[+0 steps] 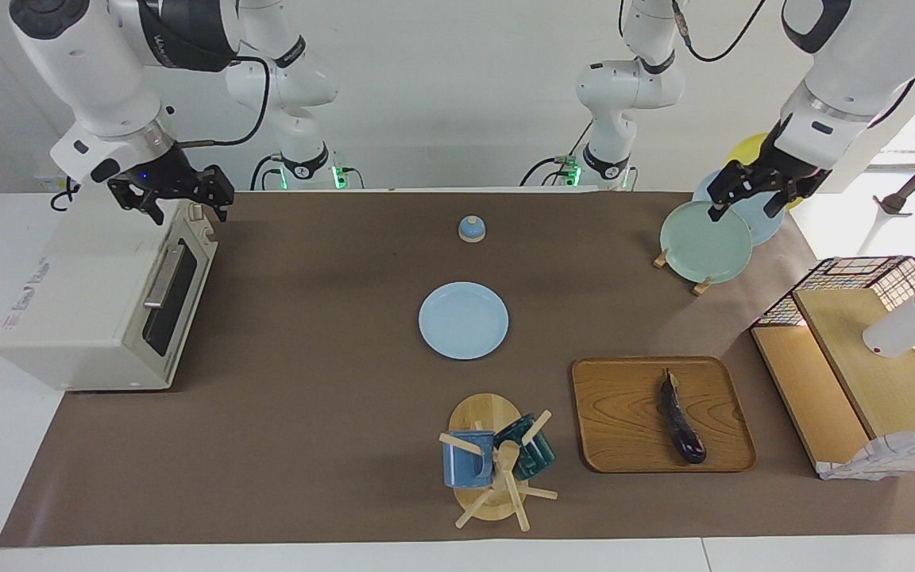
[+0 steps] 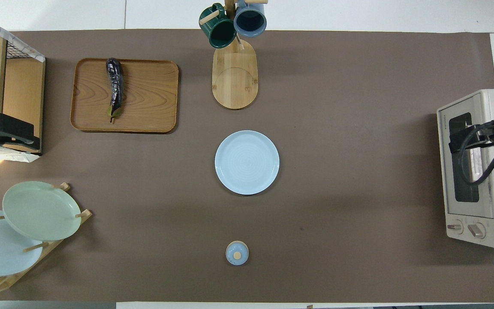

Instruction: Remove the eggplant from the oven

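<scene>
Oven [image 1: 104, 298] sits at the right arm's end, door shut; the right gripper [image 1: 174, 193] hangs over its top, empty, fingers parted. Only the overhead view shows its two knobs [image 2: 465, 228]. Open mat surrounds the blue plate [image 1: 463, 320]. Eggplant [image 1: 681, 421] lies on the wooden tray [image 1: 624, 413]. The left gripper [image 1: 751, 195] hovers over the plate rack [image 1: 704, 242], empty, fingers apart.

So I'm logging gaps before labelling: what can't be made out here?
- Oven inside: dark glass door shut in both views.
- Left claw: overhead, the frame edge cuts it off.
- Right claw: overhead, its arm and cable cover it.
- Eggplant underside: rests on the tray.
</scene>
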You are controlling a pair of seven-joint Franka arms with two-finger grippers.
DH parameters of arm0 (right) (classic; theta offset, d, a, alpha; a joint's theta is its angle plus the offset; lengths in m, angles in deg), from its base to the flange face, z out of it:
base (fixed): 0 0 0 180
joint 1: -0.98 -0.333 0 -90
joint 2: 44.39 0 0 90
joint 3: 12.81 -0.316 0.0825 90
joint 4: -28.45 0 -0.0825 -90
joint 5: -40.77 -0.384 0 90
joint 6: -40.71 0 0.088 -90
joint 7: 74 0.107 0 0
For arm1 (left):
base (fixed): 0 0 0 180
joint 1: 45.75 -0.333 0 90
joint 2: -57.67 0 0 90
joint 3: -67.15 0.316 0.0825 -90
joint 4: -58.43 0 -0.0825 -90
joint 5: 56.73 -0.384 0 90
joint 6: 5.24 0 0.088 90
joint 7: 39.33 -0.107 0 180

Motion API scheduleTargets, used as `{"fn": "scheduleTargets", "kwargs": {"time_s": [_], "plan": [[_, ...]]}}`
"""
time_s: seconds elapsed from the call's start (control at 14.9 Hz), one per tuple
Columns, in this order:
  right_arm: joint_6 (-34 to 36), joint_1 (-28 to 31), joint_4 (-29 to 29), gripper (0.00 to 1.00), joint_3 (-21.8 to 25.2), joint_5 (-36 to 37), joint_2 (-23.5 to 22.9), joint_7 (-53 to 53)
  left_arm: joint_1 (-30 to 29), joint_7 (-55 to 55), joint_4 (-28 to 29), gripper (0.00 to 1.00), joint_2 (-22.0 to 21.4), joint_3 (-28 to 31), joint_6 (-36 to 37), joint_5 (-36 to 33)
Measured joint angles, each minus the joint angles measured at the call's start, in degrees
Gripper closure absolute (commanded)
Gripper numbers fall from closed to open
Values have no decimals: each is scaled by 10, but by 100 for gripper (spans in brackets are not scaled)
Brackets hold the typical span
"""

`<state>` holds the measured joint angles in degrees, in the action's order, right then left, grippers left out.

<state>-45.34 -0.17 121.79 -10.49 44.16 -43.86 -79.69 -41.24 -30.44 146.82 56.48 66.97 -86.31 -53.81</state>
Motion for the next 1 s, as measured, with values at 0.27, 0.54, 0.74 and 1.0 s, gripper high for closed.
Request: {"fn": "scheduleTargets", "kwargs": {"time_s": [0.27, 0.54, 0.74, 1.0], "plan": [[0, 0, 0, 0, 0, 0, 0, 0, -19, 1, 36, 0, -10, -21, -48, 0], [0, 0, 0, 0, 0, 0, 0, 0, -63, 1, 37, 0, -11, -71, -50, 0], [0, 0, 0, 0, 0, 0, 0, 0, -63, 1, 39, 0, -11, -74, -50, 0], [0, 0, 0, 0, 0, 0, 0, 0, -63, 1, 43, 0, -11, -75, -49, 0]]}}
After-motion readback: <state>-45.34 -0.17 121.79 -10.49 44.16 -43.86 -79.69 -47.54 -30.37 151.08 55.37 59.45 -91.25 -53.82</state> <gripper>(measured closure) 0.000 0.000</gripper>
